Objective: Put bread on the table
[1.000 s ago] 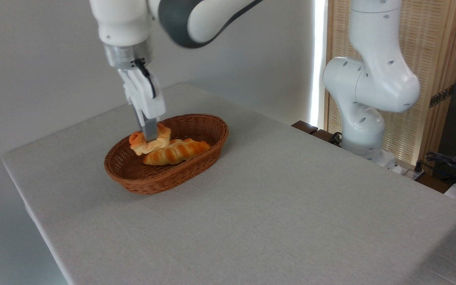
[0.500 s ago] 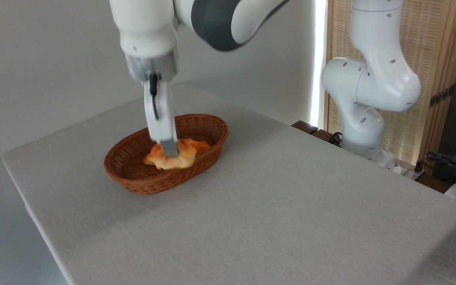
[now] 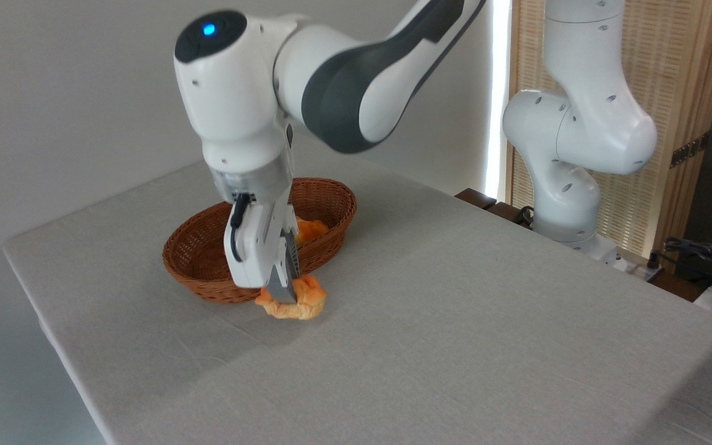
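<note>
The bread [image 3: 299,303], a small lumpy orange-golden bun, is at or just above the table [image 3: 430,321] surface just in front of the wicker basket [image 3: 207,247]. My gripper [image 3: 286,295] points down and is opening on the bread, its fingers at the bun's top. The grey-beige cloth lies right under the bun; I cannot tell whether the bun touches it or hangs just above. The arm's wrist hides the middle of the basket.
A longer golden loaf [image 3: 309,229] lies in the basket, mostly hidden behind my wrist. The arm's white base [image 3: 569,154] stands at the table's far right edge. Cables and dark gear [image 3: 711,259] lie beyond the right corner.
My gripper has carried the bread out of the basket, forward and down, onto or just above the cloth in front of the basket's rim. The loaf stayed in the basket.
</note>
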Tool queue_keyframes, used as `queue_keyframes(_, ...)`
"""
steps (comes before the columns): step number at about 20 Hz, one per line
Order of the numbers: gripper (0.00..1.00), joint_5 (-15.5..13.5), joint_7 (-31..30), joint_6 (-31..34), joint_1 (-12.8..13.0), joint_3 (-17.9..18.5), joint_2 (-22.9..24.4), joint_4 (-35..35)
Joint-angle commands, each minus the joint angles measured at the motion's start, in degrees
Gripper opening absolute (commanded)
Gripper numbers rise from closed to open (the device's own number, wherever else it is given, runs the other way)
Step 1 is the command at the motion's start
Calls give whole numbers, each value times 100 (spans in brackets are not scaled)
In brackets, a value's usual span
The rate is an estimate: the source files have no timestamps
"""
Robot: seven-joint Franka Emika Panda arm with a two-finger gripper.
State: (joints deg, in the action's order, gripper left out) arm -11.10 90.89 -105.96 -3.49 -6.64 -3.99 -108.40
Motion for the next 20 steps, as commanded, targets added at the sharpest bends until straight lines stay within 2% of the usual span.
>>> queue_keyframes(1,100,73,78,-153,6,-48,12,-85)
queue_keyframes(15,100,73,69,-162,6,22,21,-23)
queue_keyframes(20,100,64,-264,-66,6,92,266,108)
